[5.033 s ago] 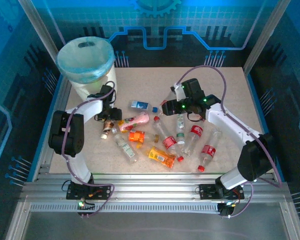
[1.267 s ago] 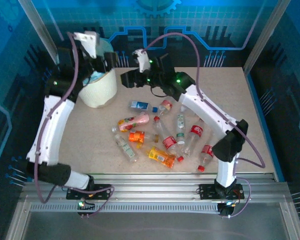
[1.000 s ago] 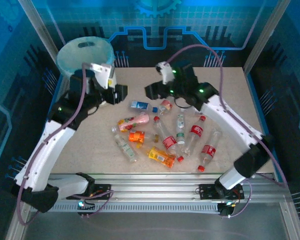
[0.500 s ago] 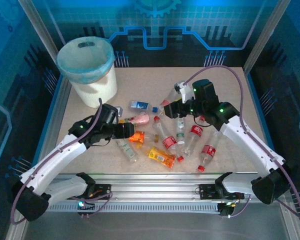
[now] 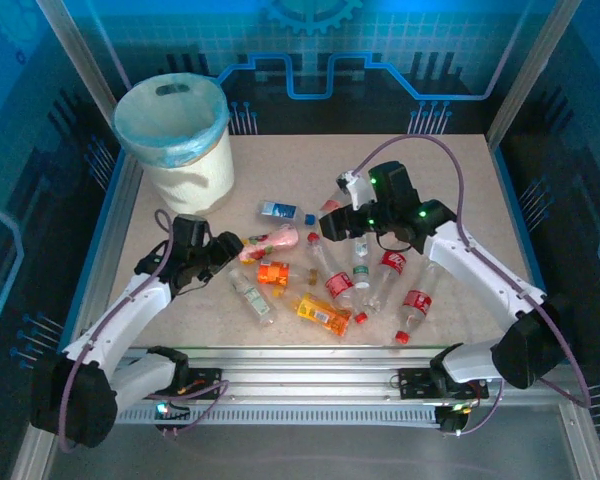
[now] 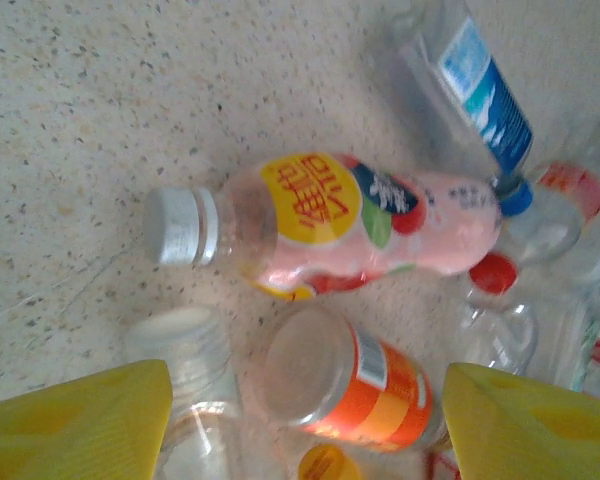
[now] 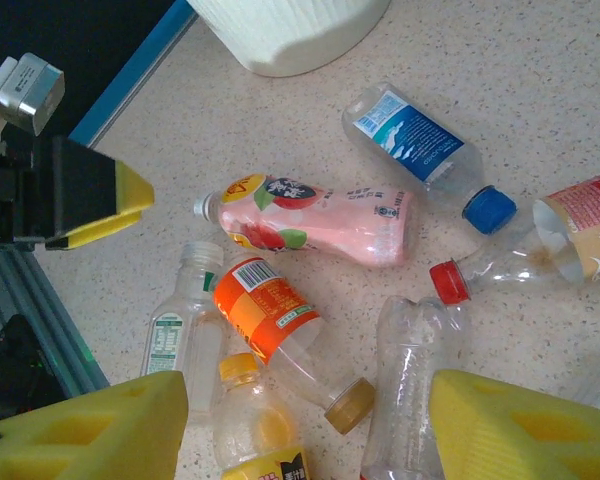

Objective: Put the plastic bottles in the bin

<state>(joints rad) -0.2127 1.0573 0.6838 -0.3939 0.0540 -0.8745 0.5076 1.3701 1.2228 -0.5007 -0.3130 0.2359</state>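
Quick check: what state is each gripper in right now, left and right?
Left gripper: open, holding nothing.
Right gripper: open, holding nothing.

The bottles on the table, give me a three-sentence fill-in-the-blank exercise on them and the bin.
The pink bottle has a ___ cap.
The clear bottle with the blue label has a ___ cap.
The bin stands at the far ___ corner of the table.
Missing words: white; blue; left.
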